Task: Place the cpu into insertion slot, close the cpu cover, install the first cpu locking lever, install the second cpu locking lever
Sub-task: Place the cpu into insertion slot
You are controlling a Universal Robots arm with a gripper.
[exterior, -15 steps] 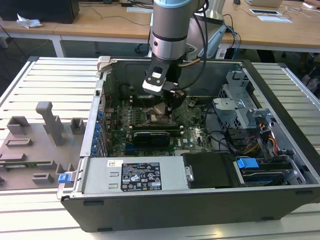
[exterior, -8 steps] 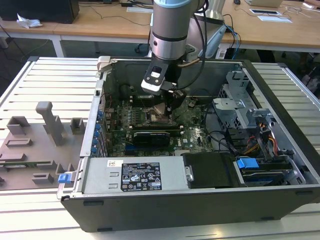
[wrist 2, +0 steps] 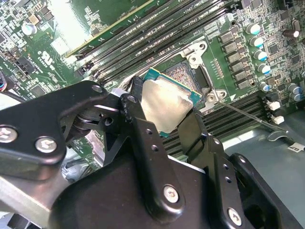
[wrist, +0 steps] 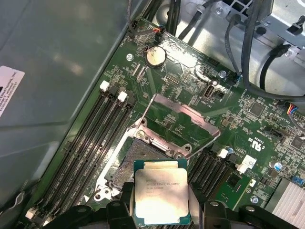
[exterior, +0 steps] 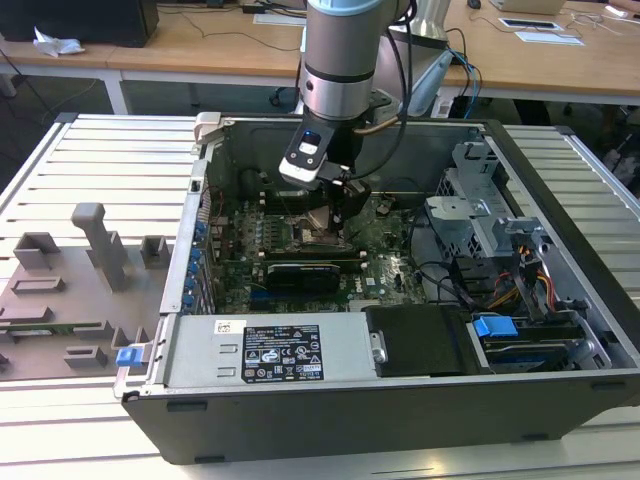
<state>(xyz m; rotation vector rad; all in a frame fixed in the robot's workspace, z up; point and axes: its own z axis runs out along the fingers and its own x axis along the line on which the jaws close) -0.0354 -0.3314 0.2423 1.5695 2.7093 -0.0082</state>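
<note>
Gripper (wrist 2: 164, 109) clamped on the cpu (wrist: 160, 196), held close over the bare insertion slot (wrist: 135, 155); cpu cover (wrist: 188, 110) hinged open.

You see a green motherboard (wrist: 240, 126) dotted with silver solder points. The cpu (wrist: 160, 191) has a silvery-tan top edged in teal-green. Your hand (wrist 2: 163, 105) is matte black with silver screws. The cpu cover (wrist: 188, 110) is dull grey. The insertion slot (wrist: 138, 152) is dark within a pale metal rim. The bench (exterior: 100, 160) is pale grey, ribbed.
</note>
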